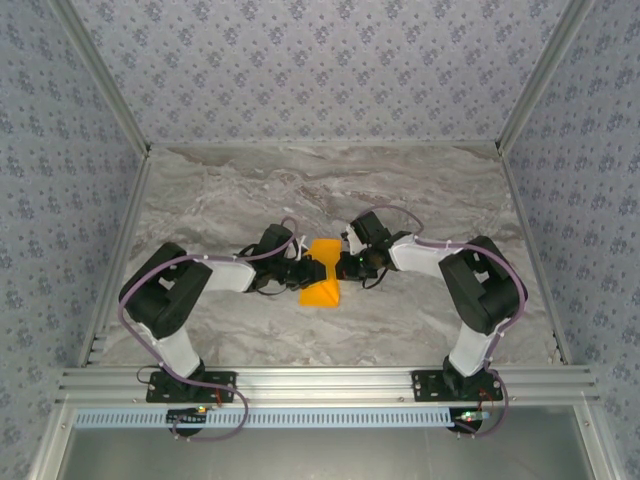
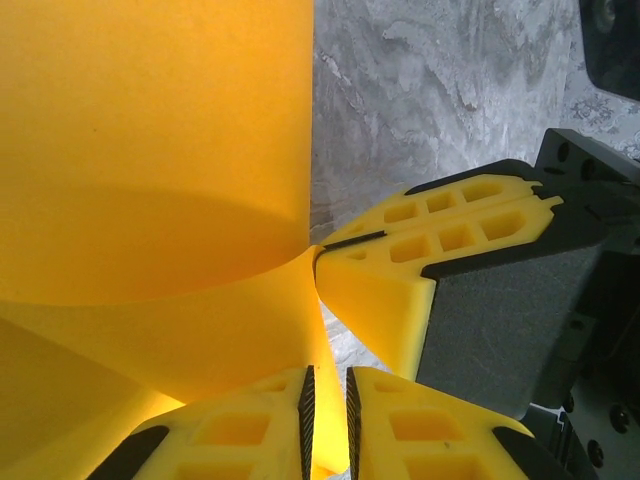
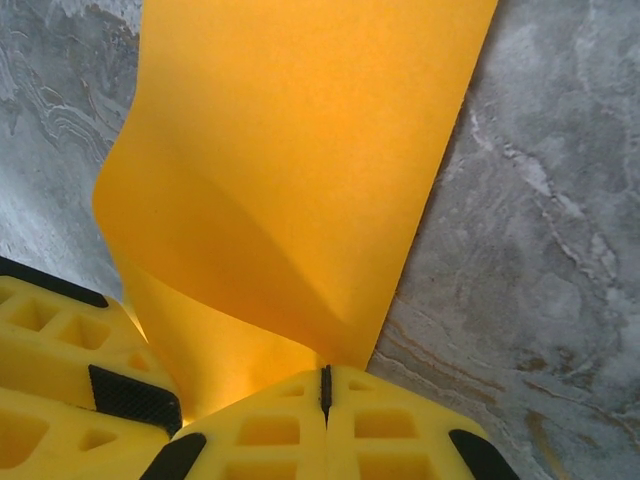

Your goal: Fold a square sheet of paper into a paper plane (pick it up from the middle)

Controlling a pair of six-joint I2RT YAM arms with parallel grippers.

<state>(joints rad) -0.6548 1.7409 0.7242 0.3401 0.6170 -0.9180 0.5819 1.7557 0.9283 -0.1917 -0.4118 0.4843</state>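
Orange square sheet of paper point(image 1: 320, 278) sits mid-counter point(image 1: 400, 190), held by the right hand, not lying flat. In the top view the left hand point(image 1: 300, 272) comes in from the sheet's left side and the right hand point(image 1: 345, 266) from its right side. The two meet at about the sheet's middle, so it looks pinched to a waist there, with one part fanning toward the far side and one toward the arm bases. Left wrist view: the left hand point(image 2: 327, 420) has its fingers nearly together with a thin strip of orange seen between the black pads, so it is not clamped on the sheet. The paper point(image 2: 150, 150) curves up and away from the fingers and covers the left half of the view. The right hand's tip point(image 2: 322, 258) touches the same paper edge just above. Right wrist view: the right hand point(image 3: 325, 385) is fully together, with the sheet's point(image 3: 290, 150) lower edge running into the seam between its fingers, so it is gripped. The paper bows upward with a soft bend. The left hand's fingers point(image 3: 50, 320) sit close by at lower left, against the paper's underside. Grey marbled counter shows on both sides of the sheet.
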